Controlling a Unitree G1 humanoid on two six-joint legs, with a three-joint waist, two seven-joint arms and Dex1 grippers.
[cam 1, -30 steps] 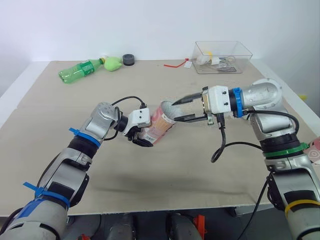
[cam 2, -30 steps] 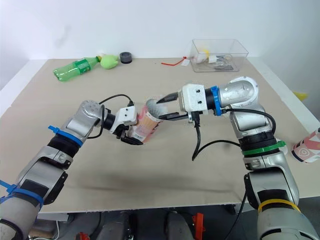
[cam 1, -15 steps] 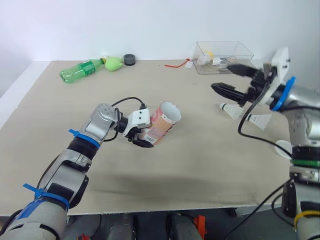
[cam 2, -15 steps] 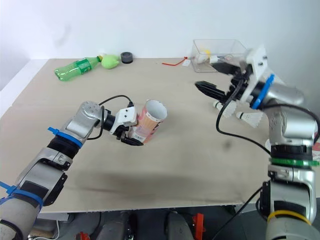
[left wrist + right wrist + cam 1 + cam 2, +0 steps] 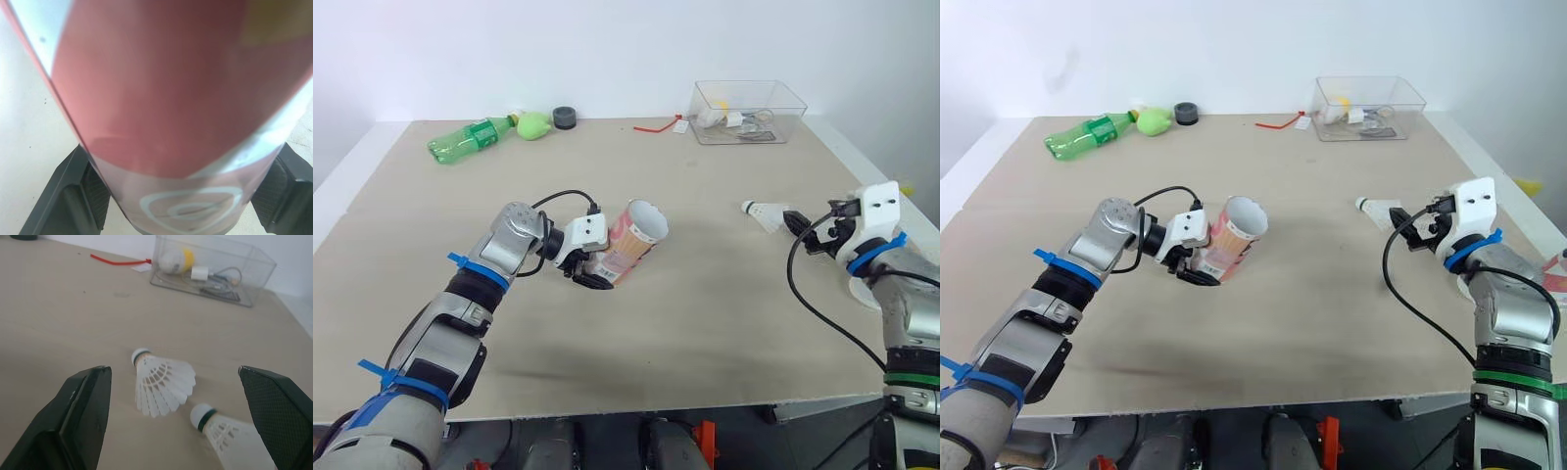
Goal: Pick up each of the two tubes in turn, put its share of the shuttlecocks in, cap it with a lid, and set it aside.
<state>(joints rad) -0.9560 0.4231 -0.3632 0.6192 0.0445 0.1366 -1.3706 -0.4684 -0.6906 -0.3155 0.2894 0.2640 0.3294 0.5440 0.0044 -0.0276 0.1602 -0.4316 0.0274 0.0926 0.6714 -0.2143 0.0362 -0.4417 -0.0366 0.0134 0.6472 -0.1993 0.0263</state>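
Logged at centre of the head view: tube (image 5: 631, 245), tilted, open mouth up and to the right, no lid fitted, clamped at its lower end in left gripper (image 5: 584, 269), with fingers (image 5: 73, 196) pressed to both sides. Logged at right of frame, low over the table (image 5: 656, 343): right gripper (image 5: 1417, 233), spread wide and empty, aimed at first shuttlecock (image 5: 164, 384), which lay on its side with second shuttlecock (image 5: 230, 433) just beside it. Judged risks: closing on both at once, or pinching a feather skirt rather than a cork, given how close together they lay; knocking one into a roll toward the table edge at right. Judged further risk: tube slipping or swinging in the grasp when a shuttlecock was pushed in, being held at the base alone.
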